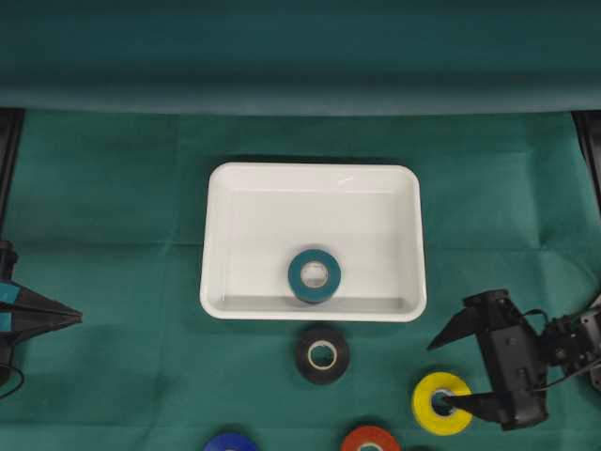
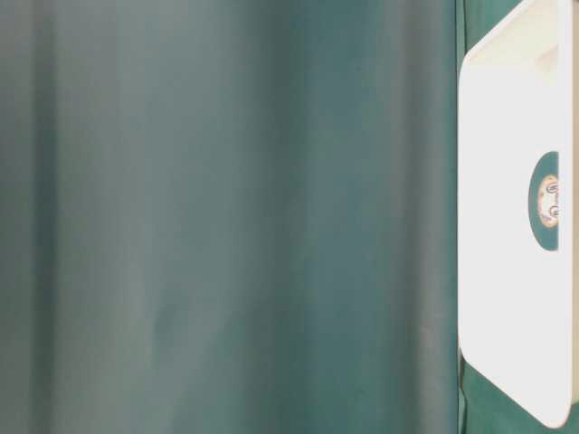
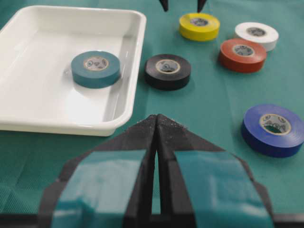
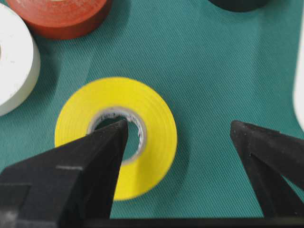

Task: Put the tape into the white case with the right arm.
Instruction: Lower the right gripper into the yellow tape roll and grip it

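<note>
The white case [image 1: 218, 188] [image 3: 28, 126] [image 2: 498, 181] lies in the middle of the green cloth. A teal tape roll [image 1: 315, 274] [image 3: 95, 69] rests flat inside it near the front wall. A yellow tape roll [image 1: 427, 395] [image 4: 156, 128] [image 3: 199, 26] lies flat on the cloth at the front right. My right gripper [image 1: 435, 377] [image 4: 179, 124] is open over it. One finger tip hangs above the roll's hole; the other stands outside the roll over bare cloth, toward the case. My left gripper [image 1: 75, 319] [image 3: 156, 118] is shut and empty at the left edge.
A black roll [image 1: 322, 354] [image 3: 167, 71] lies just in front of the case. Red [image 1: 370, 440] [image 3: 242, 54] and blue [image 1: 230, 442] [image 3: 273, 129] rolls sit at the front edge. A white roll [image 3: 256, 35] [image 4: 12, 57] lies near the yellow one. A green curtain hangs behind.
</note>
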You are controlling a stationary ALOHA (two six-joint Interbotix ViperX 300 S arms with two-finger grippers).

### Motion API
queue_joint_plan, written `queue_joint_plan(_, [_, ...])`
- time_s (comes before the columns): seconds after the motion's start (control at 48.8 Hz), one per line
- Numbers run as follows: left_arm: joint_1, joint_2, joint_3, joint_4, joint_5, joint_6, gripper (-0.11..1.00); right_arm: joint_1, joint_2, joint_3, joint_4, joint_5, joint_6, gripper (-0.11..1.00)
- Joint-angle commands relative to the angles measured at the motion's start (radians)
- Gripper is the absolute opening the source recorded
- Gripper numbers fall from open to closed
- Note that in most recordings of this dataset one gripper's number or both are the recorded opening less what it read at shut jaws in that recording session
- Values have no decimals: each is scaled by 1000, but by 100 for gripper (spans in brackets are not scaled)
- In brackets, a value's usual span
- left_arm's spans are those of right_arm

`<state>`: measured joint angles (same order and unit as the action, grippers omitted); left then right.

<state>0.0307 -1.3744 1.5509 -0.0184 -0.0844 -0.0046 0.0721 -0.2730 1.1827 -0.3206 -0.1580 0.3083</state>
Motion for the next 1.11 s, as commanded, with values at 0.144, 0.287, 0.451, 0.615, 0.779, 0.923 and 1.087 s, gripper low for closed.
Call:
queue_joint_plan(0.144, [3,9,-11,-2,-9,0,0,-2,103,-57,-2,0,2,66])
queue_joint_plan(0.287, [3,9,-12,-2,-9,0,0,-2,129,-69,-2,3,2,66])
queue_joint_plan(0.451, [3,9,-11,-2,-9,0,0,-2,127,-75,-2,3,2,66])
queue_joint_plan(0.615, [3,9,-11,-2,-9,0,0,-2,130,-75,-2,3,2,62])
queue_joint_plan(0.779, [3,9,-11,-2,-9,0,0,-2,137,-75,-2,5,2,32])
queue_joint_plan(0.923, [3,8,-11,-2,-9,0,0,-2,138,-75,-2,15,2,2])
queue_joint_plan(1.087, [3,9,-11,-2,-9,0,0,-2,137,-77,-2,20,3,1])
